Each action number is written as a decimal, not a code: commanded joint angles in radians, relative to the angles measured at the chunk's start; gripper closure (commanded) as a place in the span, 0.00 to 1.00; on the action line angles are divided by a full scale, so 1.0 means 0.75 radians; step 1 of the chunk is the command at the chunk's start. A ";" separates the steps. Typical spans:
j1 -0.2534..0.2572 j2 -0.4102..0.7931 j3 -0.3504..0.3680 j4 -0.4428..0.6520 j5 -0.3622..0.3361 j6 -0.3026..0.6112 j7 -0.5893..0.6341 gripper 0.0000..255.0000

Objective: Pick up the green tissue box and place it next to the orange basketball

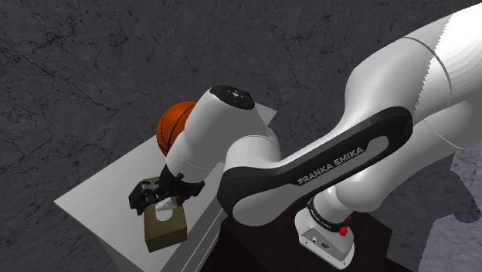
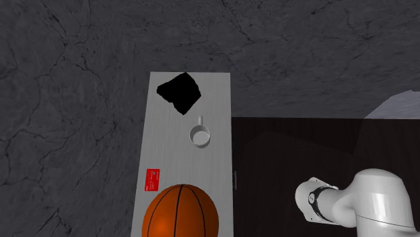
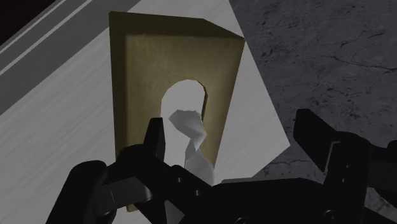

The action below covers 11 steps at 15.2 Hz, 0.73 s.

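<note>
Wrist view. A: the tissue box [image 3: 175, 83] is dull olive, not bright green. It lies flat on the table [image 3: 60, 124] with a white tissue [image 3: 189, 127] poking out of the top slot. The gripper [image 3: 232, 137] is right over it, fingers spread and clasping nothing.
B: Centred?
A: Looks off. One finger [image 3: 156, 137] sits over the slot and the other is out past the box's long side. Might just be the viewing angle, can't say.
B: Shoulder view?
A: Tissue box [image 1: 166, 228] is by the table's [image 1: 100, 197] edge on the stand [image 1: 251, 249] side, toward one end, away from the basketball [image 1: 174, 127]. Gripper [image 1: 154, 195] hangs just above it. The basketball is orange, about mid-table, well apart from the box.
B: Step?
A: I'd say approach for the pick. The box is down flat and placing hasn't begun. The next move calls for getting both fingers outside the box's sides, then coming down and closing.
B: Anything else on the table?
A: Second exterior view: the basketball [image 2: 180, 212] is at the picture's bottom edge with a small red flat thing [image 2: 152, 179] just beside it. There's a white cup [image 2: 200, 137] farther up the table and a black shape [image 2: 178, 93] near the far end.
</note>
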 commanded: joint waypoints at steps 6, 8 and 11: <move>0.099 -0.191 -0.124 -0.004 0.097 -0.189 -0.069 0.00; 0.100 -0.191 -0.124 -0.004 0.097 -0.189 -0.069 0.00; 0.099 -0.191 -0.124 -0.004 0.097 -0.189 -0.069 0.00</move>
